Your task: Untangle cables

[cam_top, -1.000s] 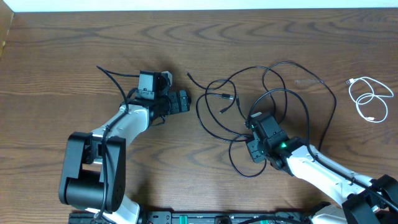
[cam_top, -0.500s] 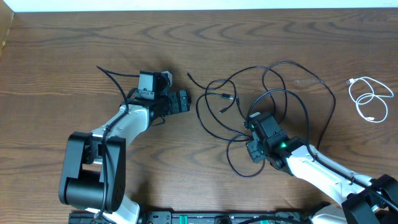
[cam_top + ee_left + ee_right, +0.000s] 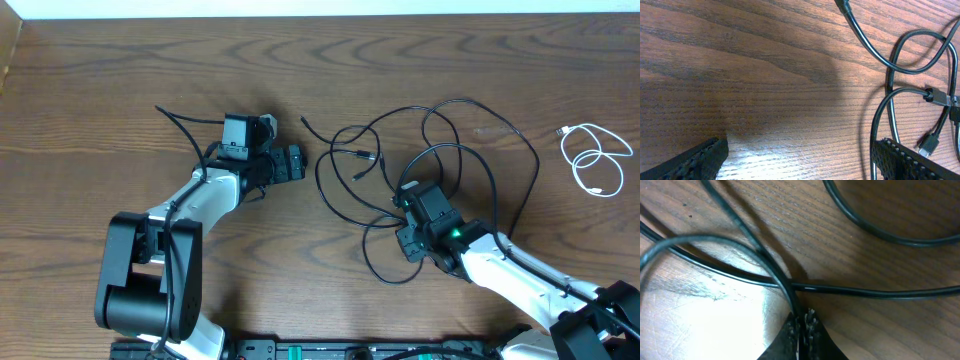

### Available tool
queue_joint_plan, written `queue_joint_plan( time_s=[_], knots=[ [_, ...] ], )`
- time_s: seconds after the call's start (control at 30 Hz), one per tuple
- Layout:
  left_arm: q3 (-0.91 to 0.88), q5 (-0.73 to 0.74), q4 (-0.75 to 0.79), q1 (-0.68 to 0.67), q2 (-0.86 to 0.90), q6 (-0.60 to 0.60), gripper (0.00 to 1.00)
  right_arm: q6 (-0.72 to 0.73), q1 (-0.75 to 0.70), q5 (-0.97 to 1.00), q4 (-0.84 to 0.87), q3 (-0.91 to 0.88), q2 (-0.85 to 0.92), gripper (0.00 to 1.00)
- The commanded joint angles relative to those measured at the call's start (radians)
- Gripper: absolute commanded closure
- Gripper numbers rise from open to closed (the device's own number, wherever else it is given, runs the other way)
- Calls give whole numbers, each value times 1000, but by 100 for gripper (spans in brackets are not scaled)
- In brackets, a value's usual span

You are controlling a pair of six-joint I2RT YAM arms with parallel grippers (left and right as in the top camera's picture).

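Note:
Several black cables [image 3: 436, 150] lie in a tangle of overlapping loops right of centre on the wooden table. One white cable [image 3: 596, 160] is coiled apart at the far right. My right gripper [image 3: 405, 193] sits on the tangle's lower part. In the right wrist view its fingertips [image 3: 802, 319] are pressed together, with a black cable [image 3: 765, 260] running down to them where two strands cross. My left gripper [image 3: 296, 163] rests open just left of the tangle. Between its fingers [image 3: 905, 159] is bare wood; cable loops and small plugs [image 3: 936, 95] lie ahead to its right.
A thin black cord [image 3: 180, 124] runs from the left arm's wrist up toward the left. The table's far edge [image 3: 320, 16] meets a white wall. Both arm bases stand at the near edge.
My right gripper has closed from half open at the black cable. The low loop of cable near it has shifted slightly left. The left arm has stayed still.

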Motion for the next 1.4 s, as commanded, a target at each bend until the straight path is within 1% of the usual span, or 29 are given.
queue_joint_plan(
  time_s=[0.0, 0.1, 0.63, 1.37],
  knots=[
    [-5, -3, 1, 1, -6, -2, 2, -2, 3, -10, -26, -27, 23, 98],
    [-5, -3, 1, 1, -6, -2, 2, -2, 3, -10, -28, -27, 23, 99],
    [-5, -3, 1, 1, -7, -2, 2, -2, 3, -10, -66, -27, 23, 99],
    [-5, -3, 1, 1, -6, -2, 2, -3, 3, -10, -69, -27, 23, 99]
  ],
)
